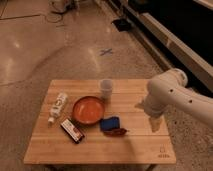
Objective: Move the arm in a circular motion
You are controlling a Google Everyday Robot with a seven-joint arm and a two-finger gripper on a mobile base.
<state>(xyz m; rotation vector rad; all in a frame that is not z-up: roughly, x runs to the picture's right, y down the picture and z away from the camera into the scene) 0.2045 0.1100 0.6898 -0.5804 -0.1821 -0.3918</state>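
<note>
Reached in from the right edge of the frame: thick white arm [175,95] of smooth rounded segments with small dark dots, bent down over the right side of the pale wooden counter [135,145]. Ended in a small pale yellowish tool [154,123], low at centre right; could not tell how far open, nor anything held. Left of it on the counter: orange round bowl [88,109], clear plastic cup [105,88], white bottle [58,106], blue packet [109,123], red-and-dark flat box [72,130].

My white arm [172,95], dark-dotted, ends in my pale yellowish gripper [154,123]; left of it, an orange bowl [88,109] on the tan wooden table [135,145].
</note>
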